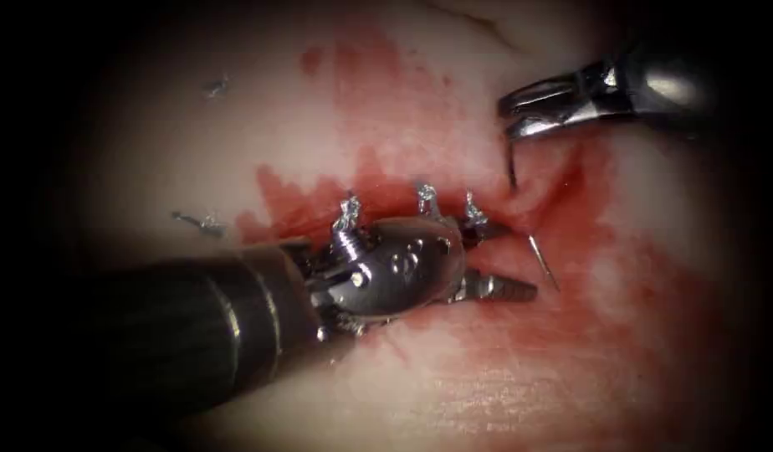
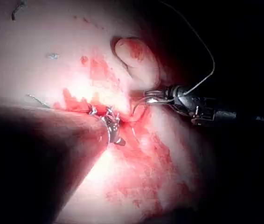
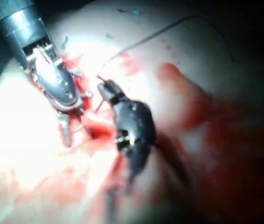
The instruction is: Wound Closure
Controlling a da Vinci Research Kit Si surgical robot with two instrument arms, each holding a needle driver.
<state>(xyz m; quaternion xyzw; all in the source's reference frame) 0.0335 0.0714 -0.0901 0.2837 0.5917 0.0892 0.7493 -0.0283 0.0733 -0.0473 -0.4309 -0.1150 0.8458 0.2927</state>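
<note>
The left hand [image 1: 499, 259] lies low over the tissue [image 1: 504, 393], its shaft coming in from the lower left of the endoscope view. Its 2 jaws stand apart, 1 over the cut [image 1: 386, 201] and 1 below it, and they hold nothing.

The right hand [image 1: 520, 113] hangs above the right end of the cut, jaws closed on the needle [image 1: 514, 172] near its rear end. From that grip the needle runs down into the tissue just right of the cut's end. Its tip [image 1: 544, 264] stands out of the tissue again lower down, just beyond the left hand's lower jaw and apart from it.

3 knotted stitches [image 1: 426, 199] stand in a row along the cut, beside the left hand's wrist. Red fluid [image 1: 621, 243] spreads around the cut and to its right. Cut ends of thread [image 1: 201, 222] lie on the pale tissue well to the left. In the left wrist view, thread [image 2: 206, 51] arcs up and away from the right hand [image 2: 153, 97].
</note>
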